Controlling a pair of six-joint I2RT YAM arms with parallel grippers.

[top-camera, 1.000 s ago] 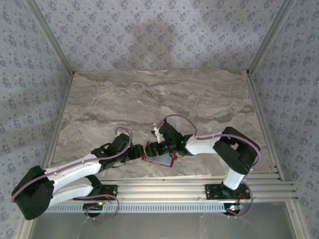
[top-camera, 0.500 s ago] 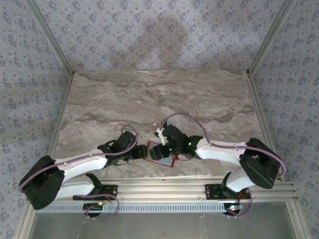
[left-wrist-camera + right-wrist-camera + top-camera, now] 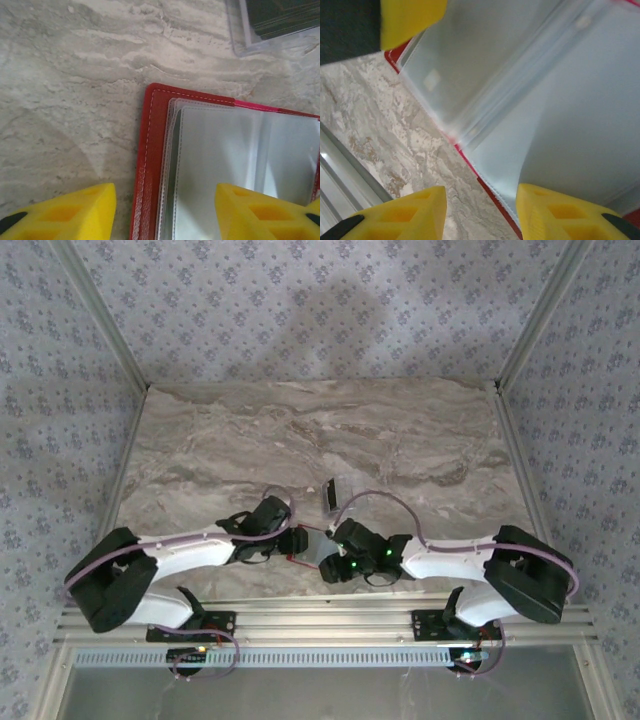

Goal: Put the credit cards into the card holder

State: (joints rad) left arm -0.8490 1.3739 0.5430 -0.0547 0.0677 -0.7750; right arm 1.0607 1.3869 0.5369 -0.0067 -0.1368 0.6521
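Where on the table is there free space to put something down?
Free: the far half of the grey marble table, beyond the clear plastic box. Crowded: the near middle, where the left arm and right arm meet over the open red wallet.

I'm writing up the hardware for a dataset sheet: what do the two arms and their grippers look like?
The left arm and right arm have white links, black joints and a thin purple cable looped along each. The left gripper and right gripper carry blocky yellow fingers with recessed pockets.
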